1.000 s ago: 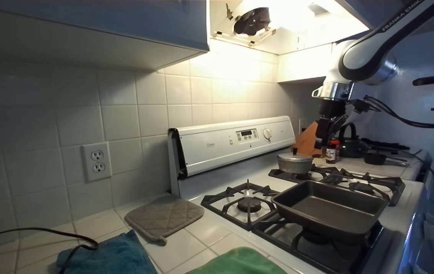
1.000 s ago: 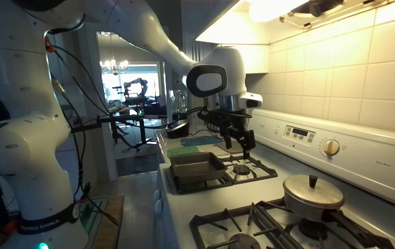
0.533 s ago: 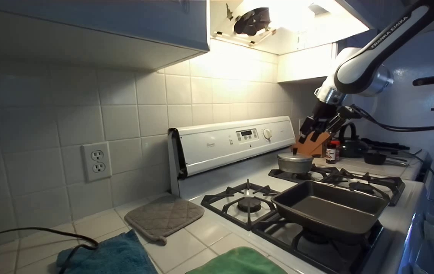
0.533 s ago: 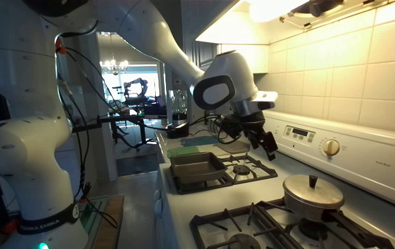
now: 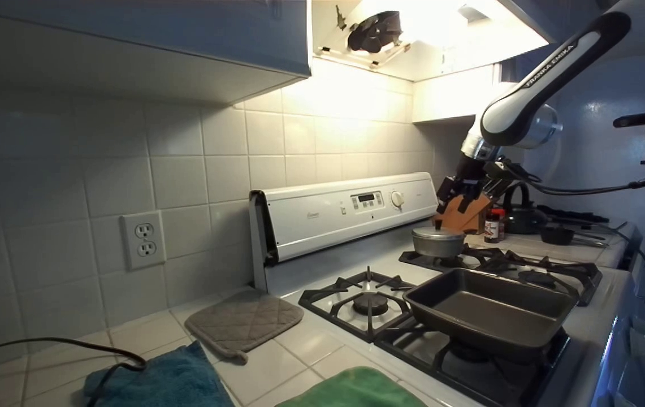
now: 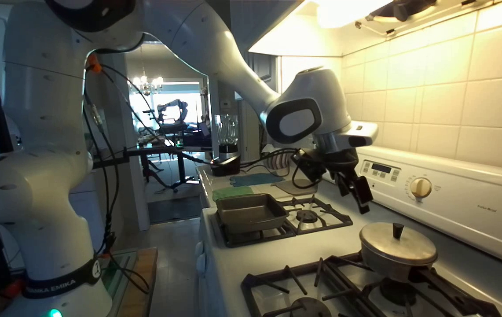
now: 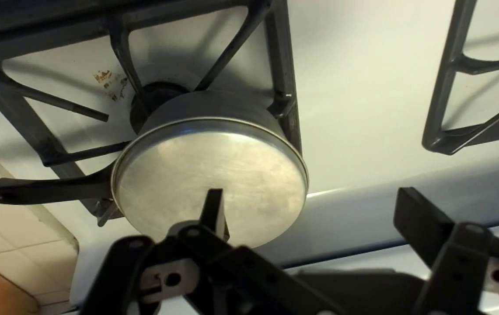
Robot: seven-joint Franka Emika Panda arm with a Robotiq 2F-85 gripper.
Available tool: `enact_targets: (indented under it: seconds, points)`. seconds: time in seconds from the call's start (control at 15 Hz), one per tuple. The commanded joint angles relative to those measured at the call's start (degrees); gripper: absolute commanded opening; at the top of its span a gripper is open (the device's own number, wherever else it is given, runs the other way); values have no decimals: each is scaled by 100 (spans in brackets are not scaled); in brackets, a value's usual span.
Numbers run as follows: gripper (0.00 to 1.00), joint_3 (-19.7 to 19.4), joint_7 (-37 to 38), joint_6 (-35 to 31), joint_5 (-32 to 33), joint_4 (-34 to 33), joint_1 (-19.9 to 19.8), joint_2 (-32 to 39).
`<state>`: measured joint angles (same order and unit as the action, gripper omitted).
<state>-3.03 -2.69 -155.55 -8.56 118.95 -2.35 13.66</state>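
My gripper [image 7: 310,191] is open with nothing between its fingers. It hangs tilted above the back of the stove, near the control panel, in both exterior views [image 5: 454,204] [image 6: 356,201]. Closest to it is a lidded metal saucepan [image 6: 398,255], resting on a back burner grate. In the wrist view the round lid [image 7: 249,175] lies beyond one finger [image 7: 211,208], apparently below it. The lid's black knob [image 6: 397,230] shows in an exterior view; from the wrist, that finger mostly hides it. The pan's dark handle [image 7: 43,191] points away to the left there.
A dark baking pan [image 5: 492,316] sits on a front burner. The control panel [image 6: 466,202] rises behind the stove, under a lit hood. A knife block [image 5: 466,217], a sauce bottle [image 5: 492,229] and a kettle [image 5: 526,219] stand beyond. A potholder [image 5: 243,325] and cloths lie on the counter.
From hanging nearly straight down, my gripper has tilted. It has moved across toward the control panel and closer to the saucepan, its jaws staying open. The pans have not moved.
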Motion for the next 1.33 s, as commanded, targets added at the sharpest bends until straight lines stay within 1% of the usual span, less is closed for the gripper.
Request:
enact_targets:
  seconds: [0.0,0.27,0.4,0.6,1.27]
  points:
    - [100,-11,132,354,168,-665,-96,443]
    - [100,-69,151,109,239,-1007,-129,835]
    - [100,-132,172,73,328,-1155,-129,1006]
    - [100,-126,63,95,386,-1363,-198,1207]
    - [100,-129,8,116,476,-1763,-296,1579]
